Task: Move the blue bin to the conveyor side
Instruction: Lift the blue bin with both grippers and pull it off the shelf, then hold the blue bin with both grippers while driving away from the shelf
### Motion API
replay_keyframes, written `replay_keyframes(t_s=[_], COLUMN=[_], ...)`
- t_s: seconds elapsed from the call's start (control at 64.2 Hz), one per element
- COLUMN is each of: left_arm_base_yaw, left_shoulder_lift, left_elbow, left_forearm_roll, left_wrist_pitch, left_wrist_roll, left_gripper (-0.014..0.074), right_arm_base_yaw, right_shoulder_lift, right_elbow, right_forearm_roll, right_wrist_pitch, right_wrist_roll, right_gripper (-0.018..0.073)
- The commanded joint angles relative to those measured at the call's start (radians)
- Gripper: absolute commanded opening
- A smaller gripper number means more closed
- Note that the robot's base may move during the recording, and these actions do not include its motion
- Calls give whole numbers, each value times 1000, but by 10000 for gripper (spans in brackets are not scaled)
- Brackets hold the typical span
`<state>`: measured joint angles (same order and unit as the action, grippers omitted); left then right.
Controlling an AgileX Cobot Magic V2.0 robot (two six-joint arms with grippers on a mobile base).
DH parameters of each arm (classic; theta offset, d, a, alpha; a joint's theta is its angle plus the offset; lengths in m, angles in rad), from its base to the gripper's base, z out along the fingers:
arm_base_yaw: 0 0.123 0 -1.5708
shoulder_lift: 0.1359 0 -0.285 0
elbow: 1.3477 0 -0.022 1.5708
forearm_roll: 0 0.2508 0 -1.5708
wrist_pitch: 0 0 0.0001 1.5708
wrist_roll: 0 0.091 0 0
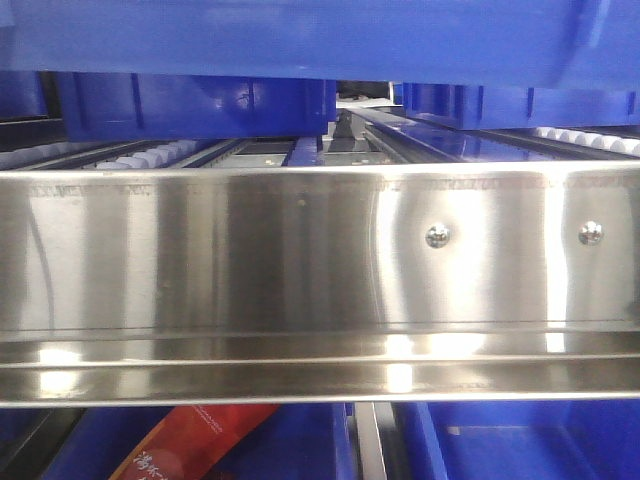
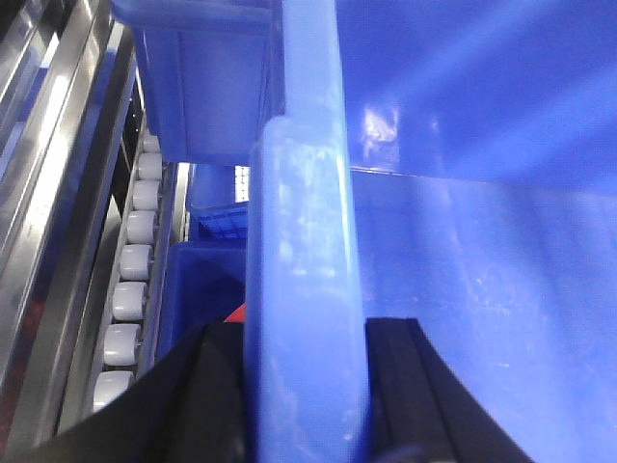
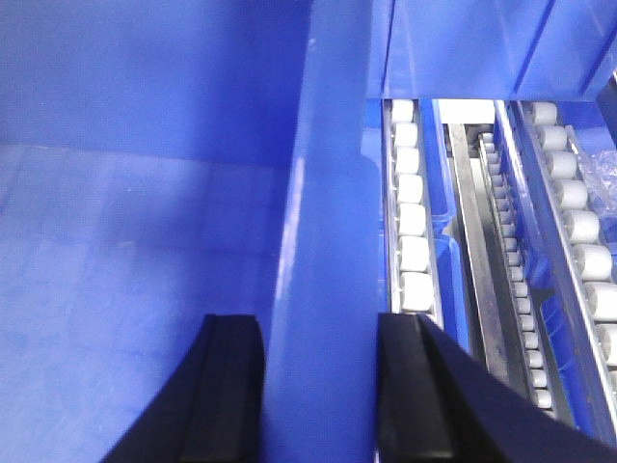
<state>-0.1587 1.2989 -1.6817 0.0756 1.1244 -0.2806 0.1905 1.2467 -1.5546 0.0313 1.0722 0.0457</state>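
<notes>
Your blue bin is the biggest thing here. It is shiny, bright blue plastic with a smooth floor and a thick, rounded rim. In the front view you see only one flat blue side of it. That side runs across the very top, above the steel rail. Both wrist views look down into the bin, where the floor is glossy with soft streaks of light.

The steel rail is wide and bright like a mirror. It fills the middle of the front view. Behind it, under your bin, sit more blue bins. Rows of white rollers run in shiny metal tracks just beside your bin, on its left and on its right.

Your left gripper is clamped on the bin's left rim, with a black finger pressing on each side. The rim looks pale and scuffed there. Your right gripper squeezes the right wall the same way. One black finger is inside the bin and the other is outside, and both touch the plastic.

A red packet pokes up at the bottom of the front view, below the rail. Two small round screws sit in the rail on the right.
</notes>
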Motion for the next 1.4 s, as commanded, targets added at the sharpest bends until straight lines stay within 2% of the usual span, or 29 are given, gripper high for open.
replay_keyframes(t_s=[0.0, 0.093, 0.951, 1.387], left_arm_base_yaw=[-6, -6, -6, -6], left_shoulder_lift=[-26, -26, -26, -26], left_elbow=[-14, -14, -14, -14], left_forearm_roll=[5, 5, 5, 5], left_wrist_pitch=[-35, 14, 14, 62], left_wrist_roll=[6, 6, 6, 6], left_gripper=[-19, -19, -19, -19], right_arm_base_yaw=[-7, -7, -7, -7], right_shoulder_lift=[-26, -26, -26, -25], right_elbow=[-24, -24, -24, -24], right_forearm_roll=[-9, -9, -9, -9], right_wrist_pitch=[-95, -95, -95, -95], right_wrist_roll=[-17, -17, -17, -17], right_gripper=[-89, -89, -89, -89])
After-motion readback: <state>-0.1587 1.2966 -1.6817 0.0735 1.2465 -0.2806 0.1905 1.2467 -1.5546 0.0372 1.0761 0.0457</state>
